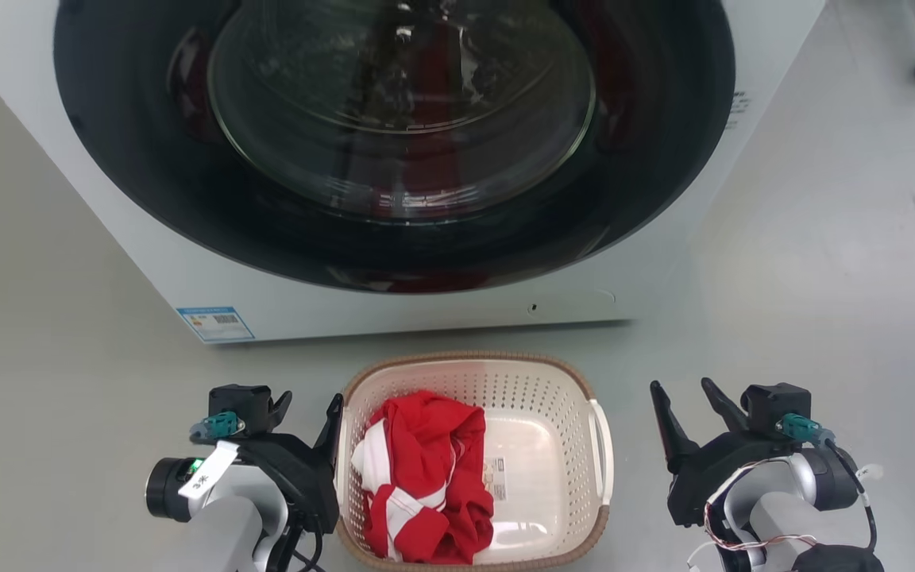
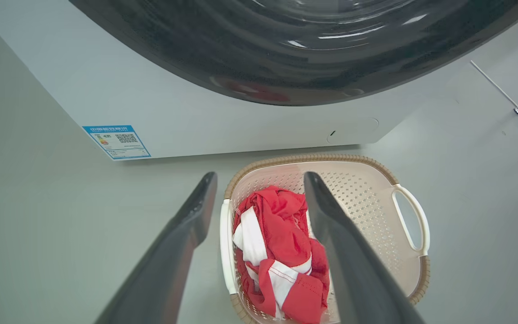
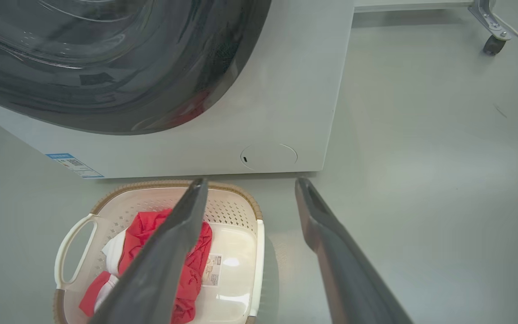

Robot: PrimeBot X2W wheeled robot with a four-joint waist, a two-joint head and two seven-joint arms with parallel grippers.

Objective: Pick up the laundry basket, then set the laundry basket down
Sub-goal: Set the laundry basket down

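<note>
Flanking, one on each side: left claw (image 1: pixel 310 407), fingers spread and empty, lying either side of the left handle in its wrist view; right claw (image 1: pixel 681 397), likewise spread and empty, standing apart from the right side. Between them, on the grey floor (image 1: pixel 783 278): cream-white perforated plastic laundry basket with a brown woven-look rim (image 1: pixel 469 357), its white loop handles facing left (image 2: pixel 225 252) and right (image 1: pixel 602 453). The left arm is nearer. Inside, in the left half: crumpled red-and-white garment (image 1: pixel 426 469). Just beyond the far rim: white front-loading washing machine (image 1: pixel 148 262). Open floor lies to the right.

laundry basket (image 1: pixel 537 381): perforated plastic, woven-look rim | garment (image 1: pixel 426 469): cloth | washer door (image 1: pixel 402 111): glossy glass
</note>
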